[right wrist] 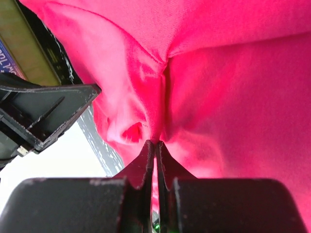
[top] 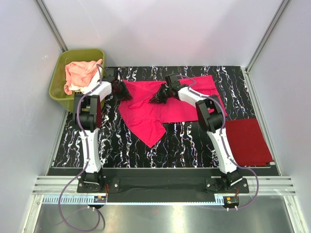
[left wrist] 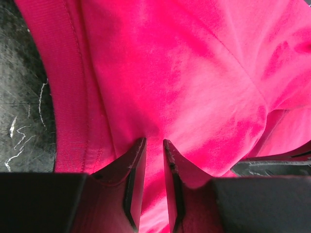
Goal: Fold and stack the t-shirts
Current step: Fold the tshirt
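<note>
Camera above: hot pink t-shirt [top: 155, 109] lies spread out; darker red t-shirt [top: 248, 141] is folded right of it, and peach-pink t-shirt [top: 80, 73] is in the tub [top: 58, 92] left of it. Left wrist: left gripper [left wrist: 154, 143] is part open at its cloth. Right wrist: right gripper [right wrist: 155, 144] is clamped on a bunched fold.

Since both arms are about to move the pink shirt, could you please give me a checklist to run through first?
1. Right tool closed on the pink shirt: ok, cloth bunched in front of it.
2. Left tool gripping the shirt's edge: not yet, its fingers are apart.
3. Shirt lying flat: not ok, it is creased and skewed.
4. Red shirt folded, ready as stack base: ok, at the table's right side.
5. Peach shirt inside the tub: ok.
6. Cloth snagged under either arm: cannot tell.
</note>
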You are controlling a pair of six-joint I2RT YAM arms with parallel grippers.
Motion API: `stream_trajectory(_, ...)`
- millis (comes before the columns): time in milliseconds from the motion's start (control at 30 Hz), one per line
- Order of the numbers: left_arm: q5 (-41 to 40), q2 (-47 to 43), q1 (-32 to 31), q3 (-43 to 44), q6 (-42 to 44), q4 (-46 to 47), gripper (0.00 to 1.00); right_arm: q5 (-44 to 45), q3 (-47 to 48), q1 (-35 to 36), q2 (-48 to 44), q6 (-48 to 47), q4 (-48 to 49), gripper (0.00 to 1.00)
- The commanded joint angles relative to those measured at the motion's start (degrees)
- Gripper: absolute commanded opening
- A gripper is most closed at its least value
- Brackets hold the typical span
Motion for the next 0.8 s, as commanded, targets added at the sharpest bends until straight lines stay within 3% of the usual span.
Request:
stream_trajectory(0, -1.7, 0.1, 0.6, 2.2, 1.9, -1.6, 0.26, -3.2, 1.1, -0.6, -4.9, -0.8, -1.8, 0.0)
stream_trajectory(467, -1.7, -1.0, 0.6, 4.0, 5.2, -3.4, 0.26, -8.1, -0.2, -3.6, -5.1, -4.2, -3.3, 0.02)
stream_trajectory(567, -1.7, -2.7, 0.6, 4.0, 5.2, -3.9, 0.29, -10.6, 1.5, -3.6, -2.8, -4.4, -3.4, 0.09)
stream_trajectory(633, -2.3, -4.3, 0.6, 3.5, 4.8, -4.7, 0.35, -11.2, 1.5, -3.6, -2.1, -5.3, -4.3, 0.2)
stream_trajectory(767, -4.2, -12.7, 0.6, -1.1, 3.2, -4.3, 0.46, -9.8, 1.3, -3.7, -3.6, -11.6, -9.7, 0.3)
